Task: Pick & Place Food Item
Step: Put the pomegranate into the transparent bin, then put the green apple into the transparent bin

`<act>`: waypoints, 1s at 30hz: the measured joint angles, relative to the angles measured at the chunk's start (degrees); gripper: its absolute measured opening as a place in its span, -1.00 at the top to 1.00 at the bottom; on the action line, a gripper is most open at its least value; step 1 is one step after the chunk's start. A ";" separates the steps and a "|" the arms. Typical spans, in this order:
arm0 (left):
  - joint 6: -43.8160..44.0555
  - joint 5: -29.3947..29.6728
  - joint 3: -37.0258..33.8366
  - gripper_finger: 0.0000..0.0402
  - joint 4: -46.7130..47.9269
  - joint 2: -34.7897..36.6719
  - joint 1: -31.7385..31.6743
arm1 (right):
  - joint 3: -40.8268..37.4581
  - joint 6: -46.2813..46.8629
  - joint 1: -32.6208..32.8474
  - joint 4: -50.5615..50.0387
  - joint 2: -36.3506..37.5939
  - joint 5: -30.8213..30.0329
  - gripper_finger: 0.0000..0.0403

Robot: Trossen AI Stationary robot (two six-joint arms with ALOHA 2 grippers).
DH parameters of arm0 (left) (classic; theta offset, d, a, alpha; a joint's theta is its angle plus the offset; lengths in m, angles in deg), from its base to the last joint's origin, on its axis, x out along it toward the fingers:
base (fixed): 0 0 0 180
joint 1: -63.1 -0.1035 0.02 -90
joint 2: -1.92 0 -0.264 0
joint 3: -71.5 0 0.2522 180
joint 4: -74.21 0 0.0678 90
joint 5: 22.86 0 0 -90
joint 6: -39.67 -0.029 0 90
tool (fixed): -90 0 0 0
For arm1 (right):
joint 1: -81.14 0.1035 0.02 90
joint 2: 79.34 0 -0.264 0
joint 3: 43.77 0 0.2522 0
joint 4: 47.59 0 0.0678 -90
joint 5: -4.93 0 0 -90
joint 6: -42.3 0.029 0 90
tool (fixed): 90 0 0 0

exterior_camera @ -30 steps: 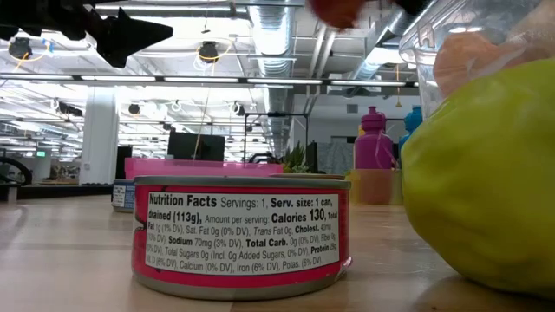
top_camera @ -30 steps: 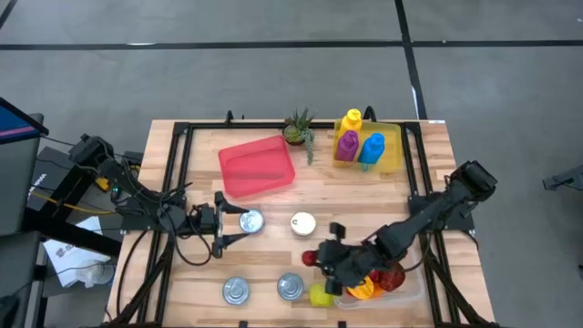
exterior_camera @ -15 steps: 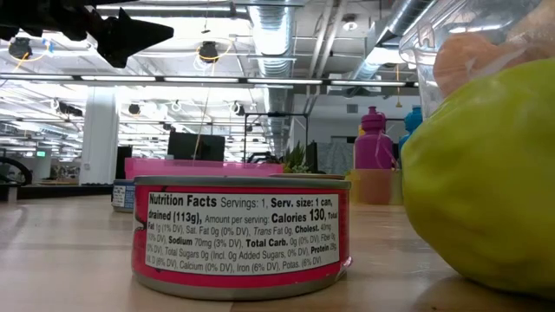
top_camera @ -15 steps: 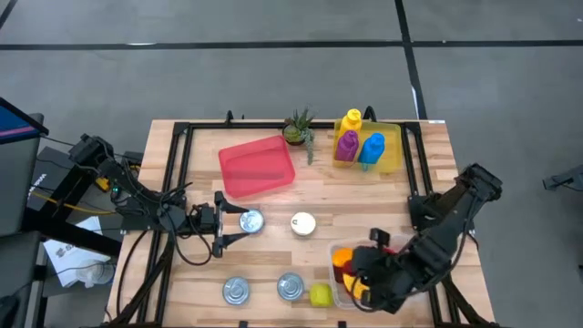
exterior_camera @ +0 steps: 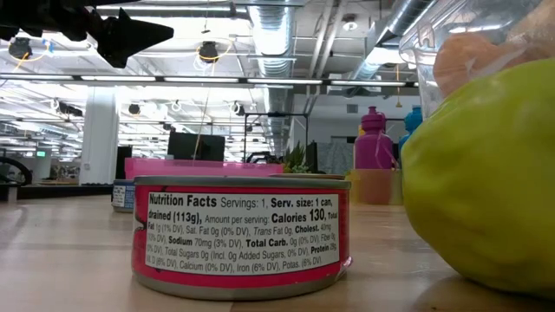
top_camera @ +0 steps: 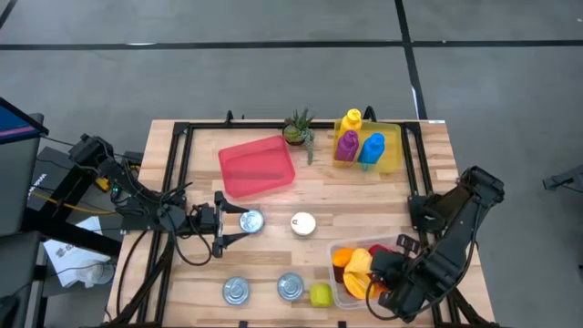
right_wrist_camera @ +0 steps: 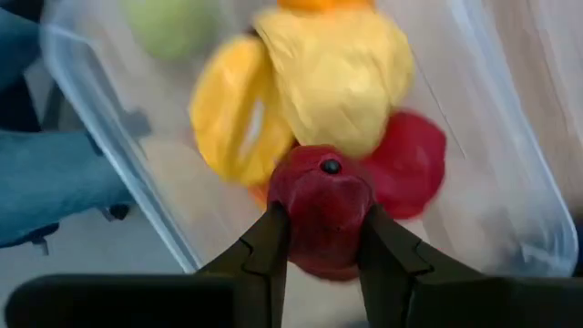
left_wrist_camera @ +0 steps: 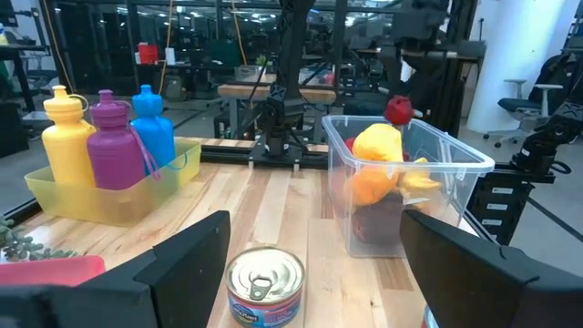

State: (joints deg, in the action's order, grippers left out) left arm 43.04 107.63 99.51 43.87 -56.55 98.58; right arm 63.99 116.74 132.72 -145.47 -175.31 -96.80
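My right gripper (right_wrist_camera: 323, 251) is shut on a red apple-like fruit (right_wrist_camera: 321, 205) above the clear plastic bin (top_camera: 333, 264) at the table's near right. The left wrist view shows that fruit (left_wrist_camera: 398, 109) hovering over the bin's rim (left_wrist_camera: 455, 157). Yellow, orange and red fruits lie inside the bin. A green fruit (top_camera: 320, 294) rests on the table just left of the bin. My left gripper (left_wrist_camera: 316, 223) stands open at mid-left, held well above the height of a tin can (left_wrist_camera: 264, 284), not touching it. My right gripper pinches the red fruit between its two fingers (right_wrist_camera: 273, 241), which sit on opposite sides of its round body (right_wrist_camera: 305, 228). The fingers come from above, pointing down. The fruit is lifted clear over the bin, with its stem dimple (right_wrist_camera: 330, 167) facing the wrist camera.
Two more cans (top_camera: 237, 291) (top_camera: 290, 286) stand near the near edge, and a white round lid-like item (top_camera: 302, 223) lies mid-table. At the far side are a pink tray (top_camera: 257, 167), a small plant (top_camera: 297, 128) and a yellow tray holding bottles (top_camera: 364, 146).
My right gripper has carried the red fruit from just left of the bin toward the table's right and near edge, and it now hangs over the bin. The fruit has left the low view's top edge. The left arm has kept still.
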 joint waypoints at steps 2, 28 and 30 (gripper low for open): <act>-0.02 0.00 0.00 -0.56 0.00 0.00 0.00 | -1.70 0.62 0.10 0.26 0.06 1.17 0.55; -0.07 0.00 0.02 -0.56 0.35 0.00 0.00 | -6.13 -1.09 -3.02 6.20 -0.04 4.37 -0.67; -0.09 0.00 0.02 -0.56 0.36 0.00 0.00 | -6.13 -3.16 -3.92 8.41 -0.04 4.12 -0.67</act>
State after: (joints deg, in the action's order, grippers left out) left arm 42.96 107.63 99.53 44.23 -56.55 98.58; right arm 57.86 113.58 128.80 -137.06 -175.35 -92.68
